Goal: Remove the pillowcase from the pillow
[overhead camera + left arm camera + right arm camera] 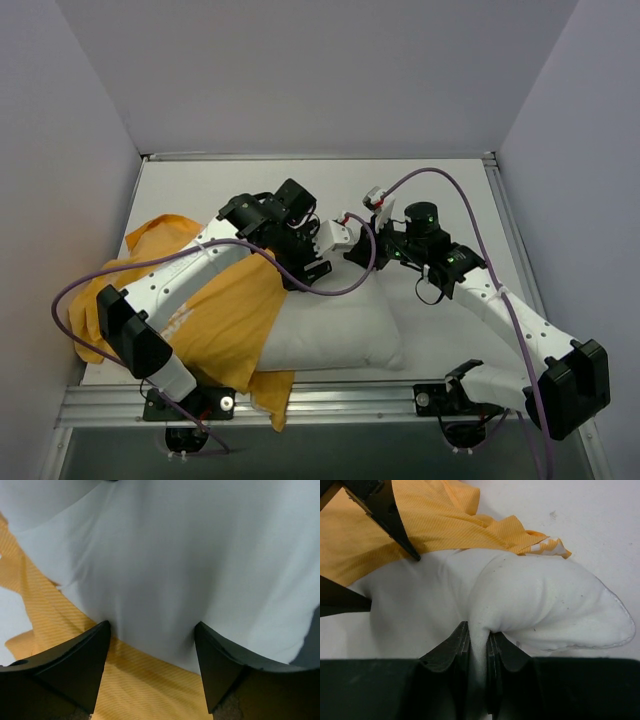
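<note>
Right tool is clamped on a fold of the pillow. Left tool is wide open, holding nothing, astride the pillowcase hem. Pillow lies left-to-right along the lower overhead frame; pillowcase sheathes its left end, nearest the left arm.

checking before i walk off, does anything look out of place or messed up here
The pillowcase spills off the table: one flap hangs over the near rail, another bunches at the left edge. The pillow is pinched into a tight fold in the shut right claw, and the white table top shows a small dark smudge.
</note>
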